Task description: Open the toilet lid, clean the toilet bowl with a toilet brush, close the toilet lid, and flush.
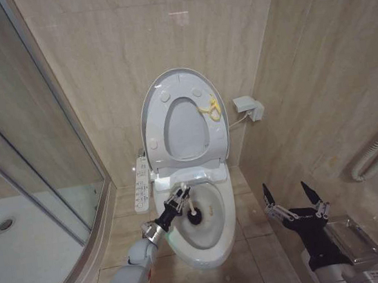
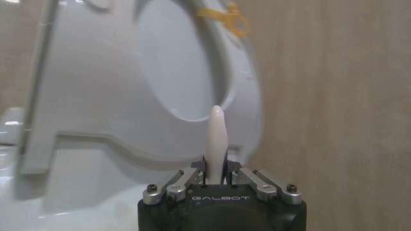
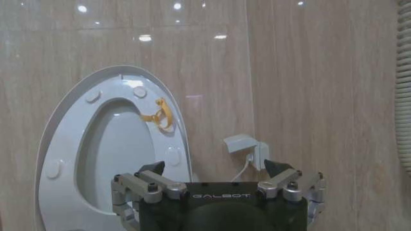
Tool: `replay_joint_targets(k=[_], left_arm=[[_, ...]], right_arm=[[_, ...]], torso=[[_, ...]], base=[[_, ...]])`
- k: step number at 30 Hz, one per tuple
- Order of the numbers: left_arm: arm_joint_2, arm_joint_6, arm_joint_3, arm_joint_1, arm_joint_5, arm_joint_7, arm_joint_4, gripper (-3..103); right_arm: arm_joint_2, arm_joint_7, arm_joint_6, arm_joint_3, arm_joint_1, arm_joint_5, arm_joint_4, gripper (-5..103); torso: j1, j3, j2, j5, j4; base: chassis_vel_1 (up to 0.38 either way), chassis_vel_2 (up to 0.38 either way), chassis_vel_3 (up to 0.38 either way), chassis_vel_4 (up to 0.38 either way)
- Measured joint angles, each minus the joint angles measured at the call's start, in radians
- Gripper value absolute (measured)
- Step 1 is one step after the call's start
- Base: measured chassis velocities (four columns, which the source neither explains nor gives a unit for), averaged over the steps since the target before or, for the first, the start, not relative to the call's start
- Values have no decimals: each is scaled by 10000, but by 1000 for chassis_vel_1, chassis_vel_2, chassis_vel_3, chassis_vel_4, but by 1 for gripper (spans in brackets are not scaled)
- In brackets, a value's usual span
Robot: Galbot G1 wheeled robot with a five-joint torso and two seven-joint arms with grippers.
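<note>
Scrub in progress: left pincer [image 1: 179, 200] clenched on the toilet brush [image 1: 189, 208], dark head down in the toilet bowl [image 1: 219, 239].

Lid and seat stand raised against the wall, toilet lid [image 1: 151, 108] behind the seat. Judged best: keep bristles pressed to the ceramic, sweep round the basin wall, handle steady. Right pincer [image 1: 294, 202] hangs released, well apart beside the bowl. Bowl bottom and most of the bristle head are hard to make out; the left wrist view shows the handle's tip between the fingers.
</note>
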Motion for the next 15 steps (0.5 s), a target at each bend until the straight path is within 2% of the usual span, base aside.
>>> replay_joint_targets(k=[4,5,6,8,9,11,13,15], left_arm=[[-758,-285,246,-109,-1344,-2266,197,19],[-758,-285,246,-109,-1344,-2266,197,19],[-892,-272,335,-93,-1790,-2672,161,19],[-998,-122,549,-16,-2549,-3011,-43,19],[-998,-122,549,-16,-2549,-3011,-43,19],[-1018,88,673,83,-3055,-3035,-214,19],[-992,196,690,135,-3117,-2950,-237,19],[-880,315,689,233,-2841,-2713,-166,19]], right_arm=[[0,0,0,0,0,0,0,100],[0,0,0,0,0,0,0,100],[0,1,0,0,0,-1,0,100],[0,0,0,0,0,0,0,100],[0,0,0,0,0,0,0,100],[0,0,0,0,0,0,0,100],[0,0,0,0,0,0,0,100],[0,0,0,0,0,0,-1,100]], torso=[[0,0,0,-1,-2],[0,0,0,-1,-2],[0,0,0,0,-2],[0,0,0,0,-1],[0,0,0,0,-1],[0,0,0,1,0],[0,0,0,0,0],[0,0,0,0,2]], base=[[0,0,0,0],[0,0,0,0],[0,0,0,0],[0,0,0,0],[0,0,0,0],[0,0,0,0],[0,0,0,0],[0,0,0,0]])
